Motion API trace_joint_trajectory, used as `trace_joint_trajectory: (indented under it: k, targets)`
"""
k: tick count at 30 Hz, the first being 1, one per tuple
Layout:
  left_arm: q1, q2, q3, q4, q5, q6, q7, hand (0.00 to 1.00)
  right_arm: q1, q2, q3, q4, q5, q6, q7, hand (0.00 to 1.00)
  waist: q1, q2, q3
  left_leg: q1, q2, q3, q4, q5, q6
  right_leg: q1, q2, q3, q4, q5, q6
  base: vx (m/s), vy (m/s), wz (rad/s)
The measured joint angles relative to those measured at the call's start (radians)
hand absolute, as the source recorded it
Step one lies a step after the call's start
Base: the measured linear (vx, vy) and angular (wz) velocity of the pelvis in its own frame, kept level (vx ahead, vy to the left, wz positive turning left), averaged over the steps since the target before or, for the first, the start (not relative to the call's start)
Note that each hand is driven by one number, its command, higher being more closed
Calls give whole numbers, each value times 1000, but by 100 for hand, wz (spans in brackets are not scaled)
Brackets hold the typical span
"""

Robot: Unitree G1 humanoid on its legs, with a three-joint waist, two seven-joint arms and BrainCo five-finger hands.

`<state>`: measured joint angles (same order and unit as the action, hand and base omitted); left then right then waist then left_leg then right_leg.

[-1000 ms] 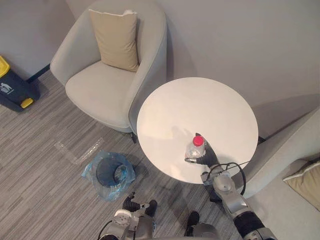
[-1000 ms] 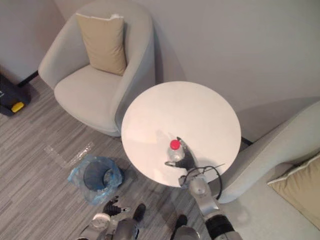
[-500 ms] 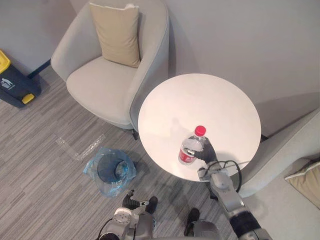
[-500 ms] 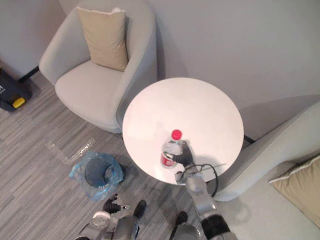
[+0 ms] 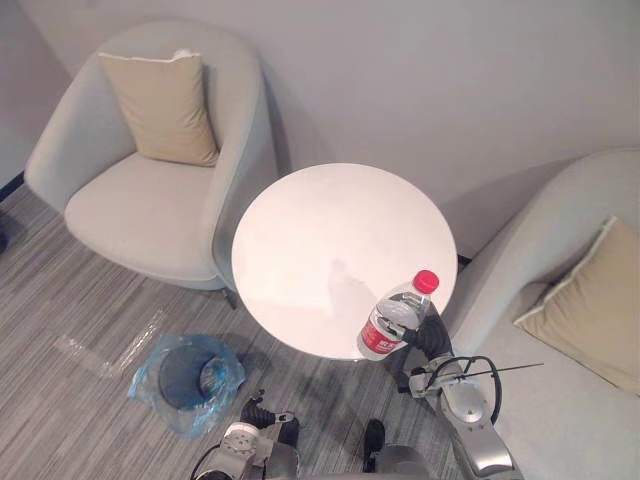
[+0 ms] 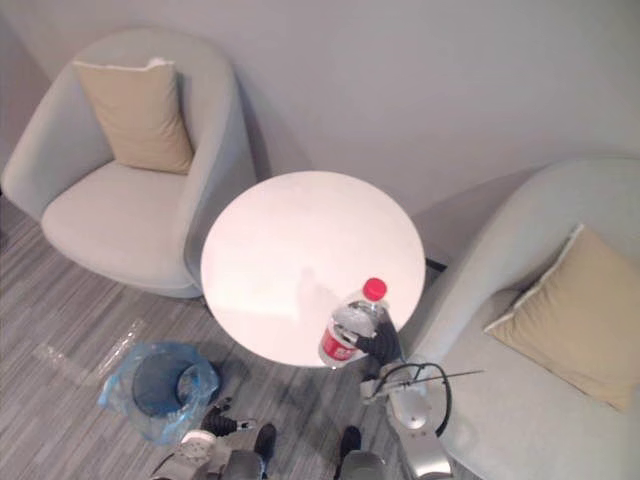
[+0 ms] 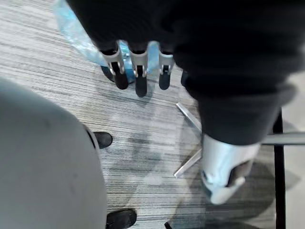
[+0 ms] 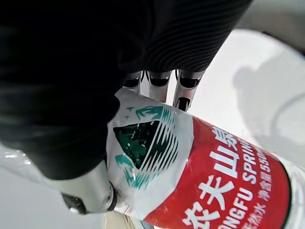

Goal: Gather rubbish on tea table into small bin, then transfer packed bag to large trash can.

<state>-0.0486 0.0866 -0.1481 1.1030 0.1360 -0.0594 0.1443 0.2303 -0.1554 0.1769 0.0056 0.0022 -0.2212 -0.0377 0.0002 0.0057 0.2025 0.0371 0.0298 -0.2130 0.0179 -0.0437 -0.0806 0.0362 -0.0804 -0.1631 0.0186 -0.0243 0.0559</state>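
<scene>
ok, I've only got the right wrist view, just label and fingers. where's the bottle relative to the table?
Observer: The bottle is tilted in the right hand, red cap up, over the near edge of the round table. Can't tell if its base touches.
Operator: and the bin?
Observer: The small bin, lined with a blue bag, stands on the floor to the robot's left of the table.
Operator: left hand busy?
Observer: No. The left hand hangs low over the floor, fingers straight, holding nothing.
</scene>
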Motion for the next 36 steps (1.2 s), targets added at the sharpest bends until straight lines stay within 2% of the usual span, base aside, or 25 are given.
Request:
trace_joint_trajectory:
  k: [5,10,11,12,13,14,15,16,18,19,20,22,24,25,26,27,28,29,30,31,32,33,34,35,36]
  targets:
    - [4,0,-3,9,0,0,1,0,41,-2,37,-39,-1,1,21,100,-1,3,-13,-2,-2,-2,4,1,0,2,0,1,-7,9,-1,-30,14,-1]
    - [9,-11,-2,5,1,-1,2,0,52,-11,62,-157,-5,-7,5,100,-4,20,-26,-74,-17,-78,4,39,0,-25,-23,-106,39,-24,-3,-25,-1,68]
    - [9,-14,0,-5,1,0,1,0,33,-17,59,-162,-13,-11,-5,100,-8,20,-27,-117,-39,-36,28,73,27,-55,-44,-141,80,-49,-12,-46,-1,103]
    - [9,-18,0,-19,1,-3,1,0,12,-20,50,-158,-35,-11,-15,100,-11,13,-28,-174,-63,46,74,113,71,-82,-64,-154,98,-58,-19,-72,11,126]
    - [9,-20,-1,-29,2,-2,2,0,-2,-19,43,-154,-45,-10,-22,100,-16,8,-29,-194,-77,114,64,158,112,-90,-76,-153,93,-60,-34,-82,46,120]
    - [10,-20,0,-32,13,-1,4,0,-17,-17,40,-151,-46,-10,-30,100,-13,10,-30,-190,-75,200,22,170,134,-89,-100,-201,81,-35,-37,-109,86,113]
    - [6,-23,1,-30,23,1,3,0,-35,-15,31,-139,-48,-8,-41,100,-15,14,-29,-191,-43,346,73,103,135,-82,-104,-250,88,-34,-36,-58,77,103]
    - [5,-23,-3,-30,32,5,0,0,-37,-11,21,-138,-51,-5,-49,100,-19,11,-27,-174,-17,426,110,62,126,-68,-113,-280,90,-34,-36,-33,60,104]
    - [19,-24,-30,-31,73,5,-8,0,-35,-5,-9,-139,-73,-6,-68,100,-45,-7,-31,-118,43,594,139,15,93,-45,-151,-345,99,-34,-20,28,74,104]
    - [24,-28,-36,-31,82,5,-15,0,-33,-5,-17,-139,-77,-6,-74,100,-59,2,-35,-101,61,611,119,11,70,-40,-152,-362,99,-31,-6,-34,350,100]
    - [25,-9,-38,-33,89,7,-16,0,-40,29,-2,-110,-93,-2,-87,100,-47,-18,-46,-62,10,584,-19,27,48,-42,-163,-343,45,17,53,-64,359,56]
    - [25,-1,-40,-32,90,7,-14,0,-61,42,33,-71,-120,-1,-81,100,-44,-24,-50,-43,-20,590,-35,28,53,-29,-175,-300,15,41,62,-49,267,8]
    - [30,3,-39,-30,91,5,-14,0,-68,41,38,-57,-120,-1,-82,100,-40,-11,-43,-39,-39,585,-33,21,70,-21,-190,-298,13,47,71,-23,100,1]
    - [30,4,-39,-30,91,4,-13,0,-71,43,40,-48,-120,0,-82,100,-39,-9,-42,-37,-42,585,-31,15,79,-19,-195,-299,17,41,71,-1,97,7]
    - [30,4,-39,-30,90,6,-13,0,-88,44,47,-10,-121,4,-82,100,-42,-8,-37,-38,-48,584,-1,-15,83,-26,-219,-298,68,11,89,23,83,13]
    - [29,5,-38,-31,89,4,-13,0,-96,37,49,21,-122,13,-82,100,-42,-8,-35,-59,-50,573,59,-58,84,-36,-249,-296,140,-31,90,17,77,17]
    - [28,6,-38,-31,88,4,-12,0,-94,36,49,24,-122,17,-81,100,-42,-7,-34,-63,-51,566,80,-73,86,-36,-255,-294,162,-44,87,35,40,27]
    - [28,8,-38,-31,86,3,-11,0,-88,35,50,24,-122,25,-81,100,-45,-6,-32,-72,-52,541,122,-100,90,-40,-254,-257,203,-91,41,60,6,53]
    - [29,12,-42,-30,83,3,-11,0,-77,35,49,22,-122,30,-79,100,-59,-5,-27,-76,-53,493,160,-127,103,-45,-210,-140,236,-178,-37,115,-18,114]
    - [30,18,-47,-27,77,2,-11,0,-56,32,47,8,-122,32,-75,100,-75,-18,-22,-85,-63,434,195,-146,108,-33,-151,-14,239,-233,-61,128,-40,119]
    - [31,19,-45,-29,74,2,-12,0,-56,29,43,8,-122,30,-74,100,-74,-13,-28,-82,-65,427,202,-143,115,-38,-144,3,254,-229,-49,185,-44,94]
    - [21,18,-27,-29,62,3,-9,0,-69,18,36,20,-122,35,-66,100,-63,-20,-19,-77,-68,399,207,-157,130,-96,-144,30,400,-212,-48,176,-46,44]
    - [14,16,-23,-30,59,8,-6,0,-82,15,34,27,-121,37,-60,100,-60,-6,-5,-68,-46,377,213,-166,130,-148,-117,44,478,-237,-61,212,-59,49]
    - [8,25,-23,-23,58,17,2,0,-91,21,37,46,-121,36,-57,100,-60,11,7,-47,-3,352,207,-174,116,-189,-36,63,452,-244,-47,160,-64,47]
    - [8,28,-23,-17,58,20,5,0,-93,22,39,55,-121,35,-57,100,-61,13,9,-38,7,341,201,-176,111,-203,-13,66,435,-241,-45,238,-89,54]
